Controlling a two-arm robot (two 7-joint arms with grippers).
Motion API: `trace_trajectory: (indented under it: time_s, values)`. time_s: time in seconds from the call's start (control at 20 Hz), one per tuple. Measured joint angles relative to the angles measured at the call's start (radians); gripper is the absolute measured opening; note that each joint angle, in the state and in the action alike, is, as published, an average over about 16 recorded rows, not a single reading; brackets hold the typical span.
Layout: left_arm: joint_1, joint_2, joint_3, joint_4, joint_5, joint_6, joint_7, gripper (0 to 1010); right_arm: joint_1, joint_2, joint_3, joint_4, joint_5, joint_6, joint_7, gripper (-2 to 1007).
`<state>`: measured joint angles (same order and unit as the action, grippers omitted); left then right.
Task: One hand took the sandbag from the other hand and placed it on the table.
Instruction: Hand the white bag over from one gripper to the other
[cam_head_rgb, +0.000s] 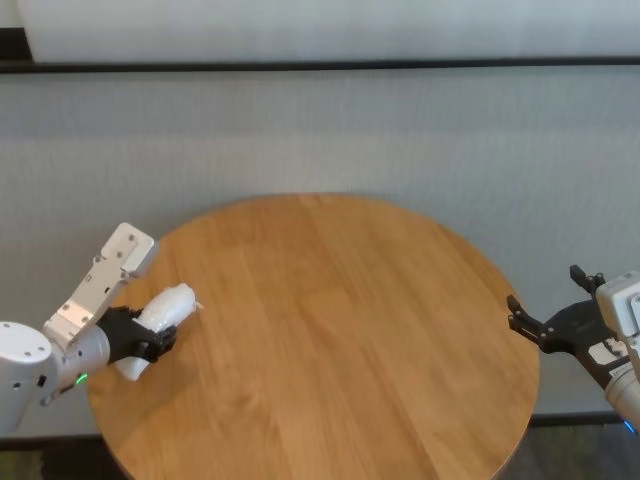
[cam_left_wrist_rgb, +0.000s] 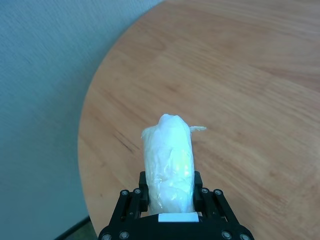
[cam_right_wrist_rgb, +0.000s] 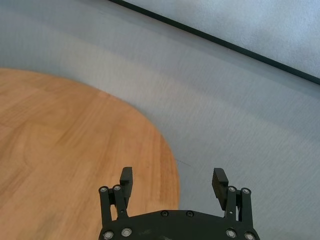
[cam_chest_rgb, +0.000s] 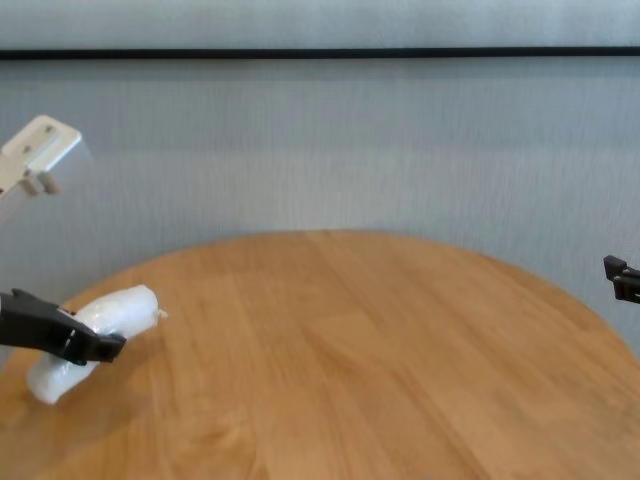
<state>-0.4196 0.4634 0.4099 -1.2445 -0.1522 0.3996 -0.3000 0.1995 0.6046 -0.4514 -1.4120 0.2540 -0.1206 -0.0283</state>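
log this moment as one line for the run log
left gripper: shut on sandbag, above table's left edge | right gripper: open, empty, at right edge | handover: not yet

Behind the work area stands a pale grey, finely textured wall (cam_head_rgb: 330, 130) — plain and evenly lit. A thin black horizontal strip (cam_head_rgb: 320, 66) runs across it near the top; above the strip lies a lighter, whitish panel (cam_head_rgb: 330, 28). At the lower corners, a darker floor area (cam_head_rgb: 575, 450) shows — detail cannot be made out.
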Motion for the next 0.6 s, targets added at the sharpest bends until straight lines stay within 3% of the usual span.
trace_trajectory:
  time_s: [0.6]
  values:
    - [0.037, 0.018, -0.054, -0.129, 0.008, 0.006, -0.001, 515, 0.0, 0.0, 0.0, 0.0, 0.0, 0.0, 0.0, 1001]
